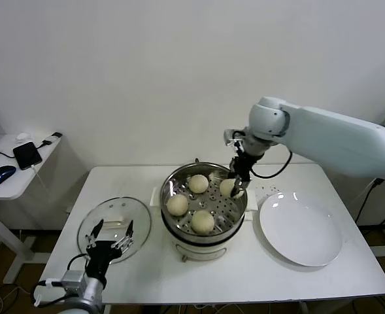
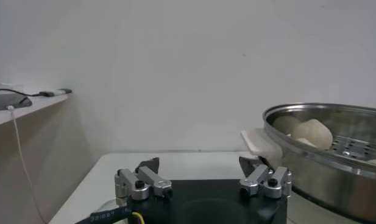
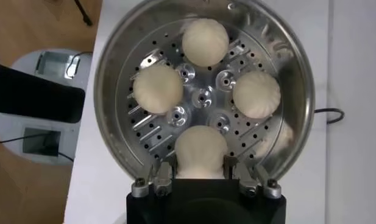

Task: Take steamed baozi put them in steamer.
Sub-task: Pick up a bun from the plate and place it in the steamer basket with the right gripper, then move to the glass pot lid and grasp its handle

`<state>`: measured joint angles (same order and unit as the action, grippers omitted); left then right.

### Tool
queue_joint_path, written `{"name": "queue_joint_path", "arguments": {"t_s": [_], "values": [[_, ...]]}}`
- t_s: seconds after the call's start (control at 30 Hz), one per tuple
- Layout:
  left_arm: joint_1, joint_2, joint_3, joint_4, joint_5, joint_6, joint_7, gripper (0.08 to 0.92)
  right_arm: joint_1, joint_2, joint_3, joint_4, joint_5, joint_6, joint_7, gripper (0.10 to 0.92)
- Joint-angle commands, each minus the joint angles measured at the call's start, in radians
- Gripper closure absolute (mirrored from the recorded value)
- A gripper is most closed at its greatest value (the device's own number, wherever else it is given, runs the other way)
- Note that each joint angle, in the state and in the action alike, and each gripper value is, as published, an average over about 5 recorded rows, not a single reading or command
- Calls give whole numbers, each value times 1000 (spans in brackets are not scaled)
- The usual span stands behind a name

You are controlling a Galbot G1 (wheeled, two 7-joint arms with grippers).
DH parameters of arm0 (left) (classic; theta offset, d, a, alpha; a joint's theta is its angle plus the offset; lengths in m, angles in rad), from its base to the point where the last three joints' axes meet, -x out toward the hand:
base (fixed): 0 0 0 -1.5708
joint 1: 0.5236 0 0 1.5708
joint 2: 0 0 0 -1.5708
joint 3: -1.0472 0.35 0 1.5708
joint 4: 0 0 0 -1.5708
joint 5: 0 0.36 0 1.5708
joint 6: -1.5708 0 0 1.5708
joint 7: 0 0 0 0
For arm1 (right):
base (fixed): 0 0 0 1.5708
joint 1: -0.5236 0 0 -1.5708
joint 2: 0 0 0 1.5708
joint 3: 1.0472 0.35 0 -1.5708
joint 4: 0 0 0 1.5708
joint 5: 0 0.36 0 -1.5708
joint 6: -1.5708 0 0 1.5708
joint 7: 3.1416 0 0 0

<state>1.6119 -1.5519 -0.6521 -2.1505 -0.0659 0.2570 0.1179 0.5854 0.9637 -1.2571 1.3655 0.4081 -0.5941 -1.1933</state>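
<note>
Several cream-white steamed baozi lie on the perforated tray of the shiny steel steamer [image 1: 179, 243] at the table's middle. My right gripper [image 1: 236, 187] reaches down into the steamer at its far right and is shut on one baozi [image 3: 200, 146], which is still held above the tray. The others [image 3: 205, 41] [image 3: 158, 88] [image 3: 256, 94] sit free around the tray's centre. My left gripper [image 1: 111, 239] hangs open and empty near the table's front left, over the glass lid [image 1: 97, 222]. In the left wrist view the steamer [image 2: 322, 176] stands off to one side of the open left gripper [image 2: 200, 164].
A flat white plate [image 1: 301, 230] lies bare to the right of the steamer. A side desk [image 1: 16, 170] at the far left carries a phone and a mouse. The table's front edge runs close below the steamer.
</note>
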Motion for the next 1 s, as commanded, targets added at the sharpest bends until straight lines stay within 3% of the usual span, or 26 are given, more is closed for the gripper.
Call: {"name": "queue_joint_path", "arguments": {"t_s": [0.03,0.47,0.83,1.0], "values": [[-3,-1,-1,3,-2,0,-1,177,-73,104,-40,-106,-67,-38,60,505],[-10,-3,4,17,-2,0,-2,177,-115,123,-11,-137,-96,-40,80,492],[-6,-8,8,16,5,-1,-2,177,-120,79,48,-99,-87,-40,101,230],[-4,-17,15,6,10,2,-1,177,-110,-3,123,-31,-82,-40,103,204]]}}
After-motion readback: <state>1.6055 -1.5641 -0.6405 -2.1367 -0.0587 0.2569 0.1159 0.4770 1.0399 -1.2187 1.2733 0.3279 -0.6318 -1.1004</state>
